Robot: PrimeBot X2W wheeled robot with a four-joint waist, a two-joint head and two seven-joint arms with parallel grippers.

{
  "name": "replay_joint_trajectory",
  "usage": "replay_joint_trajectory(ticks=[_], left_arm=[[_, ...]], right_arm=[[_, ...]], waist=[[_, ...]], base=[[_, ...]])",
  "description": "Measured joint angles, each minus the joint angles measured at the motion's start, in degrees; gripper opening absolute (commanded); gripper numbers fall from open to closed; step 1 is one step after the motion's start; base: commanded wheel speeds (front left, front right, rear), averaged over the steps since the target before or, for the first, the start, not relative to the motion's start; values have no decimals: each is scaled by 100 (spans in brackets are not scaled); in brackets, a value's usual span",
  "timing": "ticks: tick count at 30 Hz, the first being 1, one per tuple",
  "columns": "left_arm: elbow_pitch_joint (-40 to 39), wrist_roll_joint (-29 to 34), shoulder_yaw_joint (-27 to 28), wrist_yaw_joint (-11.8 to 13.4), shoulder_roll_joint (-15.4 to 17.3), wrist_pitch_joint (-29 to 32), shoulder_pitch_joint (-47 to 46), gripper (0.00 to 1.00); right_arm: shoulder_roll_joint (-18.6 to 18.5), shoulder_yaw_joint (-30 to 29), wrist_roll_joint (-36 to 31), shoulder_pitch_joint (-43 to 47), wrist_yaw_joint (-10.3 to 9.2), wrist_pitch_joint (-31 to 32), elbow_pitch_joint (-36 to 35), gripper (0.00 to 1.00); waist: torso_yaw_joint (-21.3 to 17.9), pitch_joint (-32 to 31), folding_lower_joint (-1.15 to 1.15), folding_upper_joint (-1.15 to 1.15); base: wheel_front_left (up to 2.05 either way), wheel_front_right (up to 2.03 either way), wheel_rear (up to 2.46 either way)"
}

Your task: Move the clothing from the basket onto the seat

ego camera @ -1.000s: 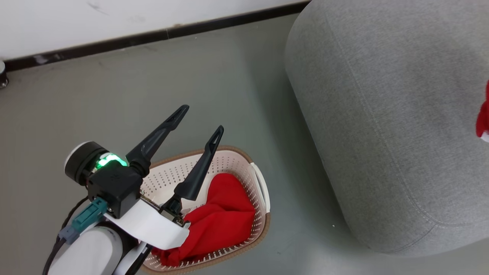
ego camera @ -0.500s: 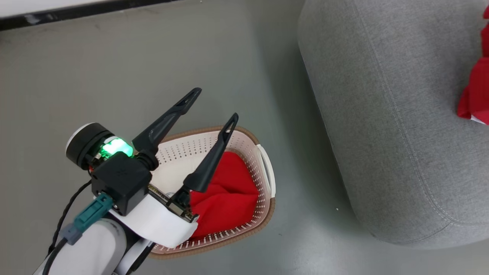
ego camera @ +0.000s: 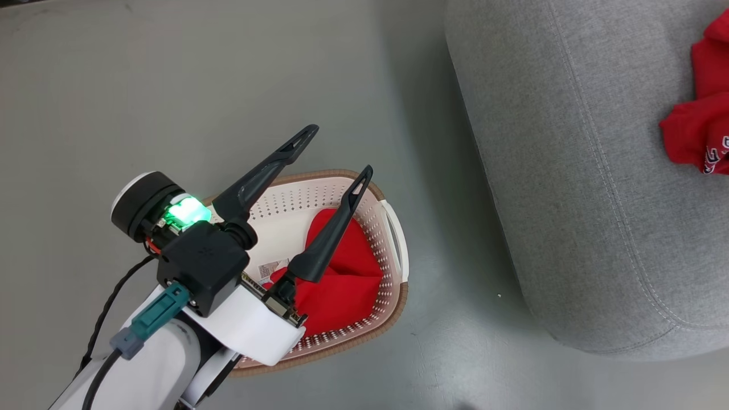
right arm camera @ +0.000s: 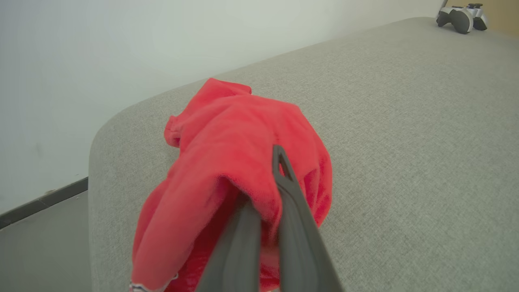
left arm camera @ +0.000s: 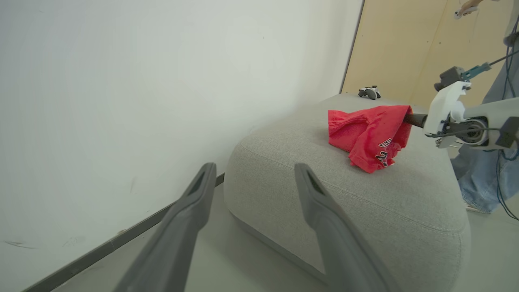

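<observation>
Red cloth all round on this one, so nothing heavy or breakable, just floppy stuff that sags and folds wherever I grab it. The plain red garment (ego camera: 342, 279) sits bunched in the basket (ego camera: 398, 250), on the side nearer the sofa (ego camera: 569, 171), and the basket is on the floor just beside that sofa. My left gripper (ego camera: 341, 148) hangs above the basket with its fingers spread wide and nothing between them. Its wrist view looks at the wall and sofa rather than down into the basket, so I reckon it needs tipping down before it goes in. The jersey (left arm camera: 369, 134) is over on the sofa top. My right gripper (right arm camera: 263, 190) has its fingers pressed close with a fold of the jersey pinched, the rest drooping onto the cushion. For the one in the basket I'd go for the raised ridge near the middle of the heap, since a thick fold gives long thin fingers something to bite and a single layer could slip out. It should weigh next to nothing, but my guess is the loose ends could snag on the rim or drag the light basket along.
</observation>
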Motion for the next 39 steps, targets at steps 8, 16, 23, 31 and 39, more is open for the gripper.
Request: replay_joint_trajectory(ticks=[8,16,23,31,39], left_arm=[[152,-3,-19,-7,-34,-74,-1,100],[350,-12,-57,-56,-133,-209,-1,100],[568,-67,-58,-56,-210,-389,5,100],[770,-171,7,-46,-222,-601,171,100],[914,-264,134,71,-222,-800,477,100]], right_arm=[[224,-30,-1,87,0,-68,190,84],[326,-58,3,224,0,-123,260,100],[490,10,1,506,0,-134,190,100],[549,199,-167,733,0,-164,-359,100],[556,331,-500,832,0,-166,-1156,100]], waist=[[-63,-63,0,0],[-138,-206,0,0],[-203,-389,0,0],[-256,-653,0,0],[-256,-953,0,0]], base=[[0,0,0],[0,0,0],[0,0,0],[0,0,0],[0,0,0]])
